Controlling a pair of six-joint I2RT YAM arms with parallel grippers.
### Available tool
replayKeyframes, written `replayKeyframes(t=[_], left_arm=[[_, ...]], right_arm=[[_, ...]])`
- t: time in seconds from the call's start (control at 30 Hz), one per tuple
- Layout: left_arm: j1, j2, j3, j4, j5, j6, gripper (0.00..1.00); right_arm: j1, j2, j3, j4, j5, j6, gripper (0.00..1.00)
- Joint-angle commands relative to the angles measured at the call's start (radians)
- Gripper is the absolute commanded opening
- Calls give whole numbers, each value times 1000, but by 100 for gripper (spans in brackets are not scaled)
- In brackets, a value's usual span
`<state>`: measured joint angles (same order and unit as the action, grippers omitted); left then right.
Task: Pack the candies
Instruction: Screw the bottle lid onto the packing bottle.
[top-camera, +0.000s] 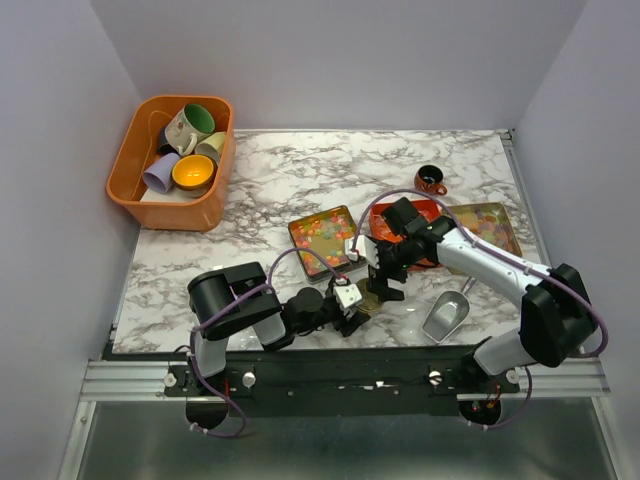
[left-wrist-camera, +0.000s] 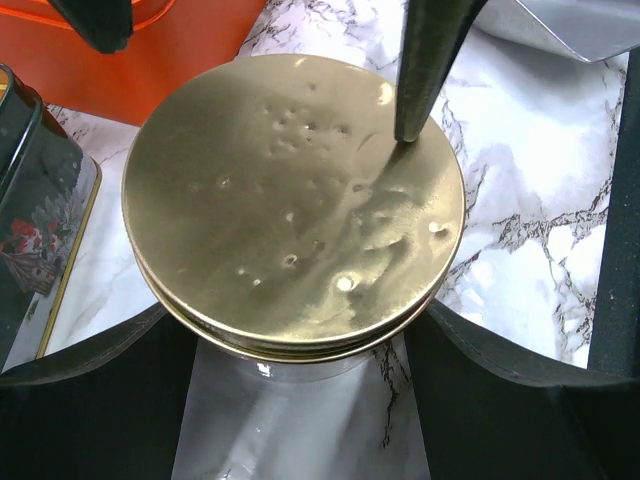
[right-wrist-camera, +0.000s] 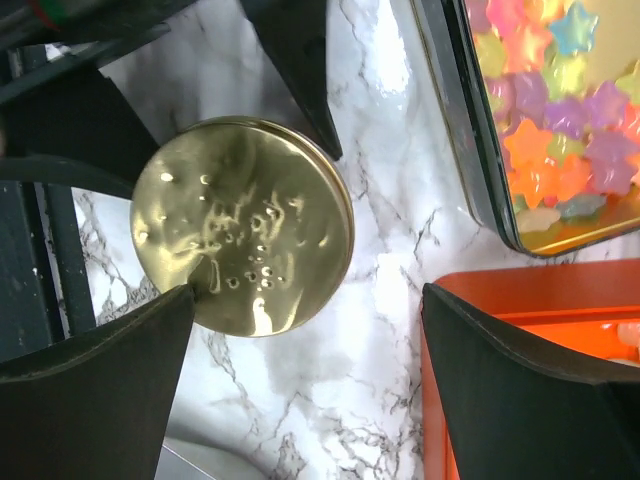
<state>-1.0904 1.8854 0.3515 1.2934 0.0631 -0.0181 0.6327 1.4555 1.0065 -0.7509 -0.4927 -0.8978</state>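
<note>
Left pincer (left-wrist-camera: 300, 335) clasps the jar (left-wrist-camera: 300, 410) under its gold lid (left-wrist-camera: 290, 190). Right pincer (right-wrist-camera: 305, 300) hangs wide above, one fingertip (left-wrist-camera: 410, 120) touching the lid. Candies (right-wrist-camera: 560, 120) sit in the tin tray (right-wrist-camera: 472, 130) just beside.

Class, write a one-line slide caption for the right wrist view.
Open fingers hang over a gold lid; a tin of star-shaped candies and an orange tray sit nearby on the marble table.

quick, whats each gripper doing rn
left gripper: closed on the gold-lidded jar
right gripper: open above the jar, holding nothing
</note>
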Motion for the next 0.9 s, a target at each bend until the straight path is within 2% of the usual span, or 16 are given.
replayKeyframes(t=[0.0,0.27,0.33,0.47,0.87], left_arm=[[-12,21,-9,-34,-8,27,74],[-12,24,-6,-42,-6,24,74],[-12,21,-6,-45,-6,23,74],[-12,21,-3,-51,-6,21,74],[-12,24,1,-63,-12,21,74]], right_arm=[[-46,42,33,-1,16,19,100],[-70,-8,53,-51,-178,-21,100],[-70,-4,70,-67,-213,-30,93],[-68,-7,76,-96,-254,-62,84],[-15,17,40,-93,-297,-147,79]])
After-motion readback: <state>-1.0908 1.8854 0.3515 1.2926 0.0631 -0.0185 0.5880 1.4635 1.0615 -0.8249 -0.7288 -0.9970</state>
